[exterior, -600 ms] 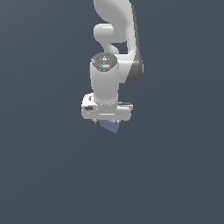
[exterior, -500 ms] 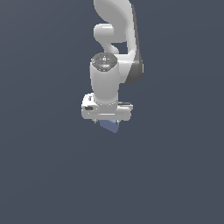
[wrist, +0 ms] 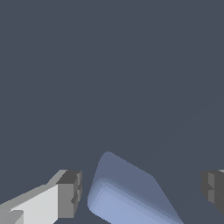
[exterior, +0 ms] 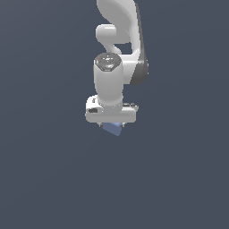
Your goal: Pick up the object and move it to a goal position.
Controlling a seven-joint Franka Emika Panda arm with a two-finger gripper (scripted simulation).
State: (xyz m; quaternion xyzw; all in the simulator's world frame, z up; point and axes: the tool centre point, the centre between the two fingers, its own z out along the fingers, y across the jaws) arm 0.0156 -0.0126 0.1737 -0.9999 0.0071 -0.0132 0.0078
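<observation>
- Where the exterior view looks down the white arm [exterior: 117, 27], gripper [exterior: 111, 123] pointed downward beneath the broad wrist housing [exterior: 109, 85], fingertips mostly hidden under the hand's flat body.
- Small periwinkle-blue block [exterior: 113, 129] peeking out just below the hand, tilted, one corner lowest, toward the exterior view's right of the hand's middle.
- In the wrist view, block [wrist: 127, 192] lying between the two fingers, turned at an angle, rounded corners plain, lighter face toward the camera, darker face behind.
- One finger [wrist: 69, 193] with a grey pad just beside the block's near corner, a thin dark gap visible between pad and block.
- Other finger [wrist: 213, 189] well apart from the block, bare background showing between them.
- Jaws spread wide, wider than the block; no pad seen pressing on it.
- Not possible to tell whether the block sits on a surface or hangs free: plain dark slate background [exterior: 44, 170] all round in both views, no edge, no shadow line.
- Block smooth and unmarked, partly cut off at the wrist picture's edge.
</observation>
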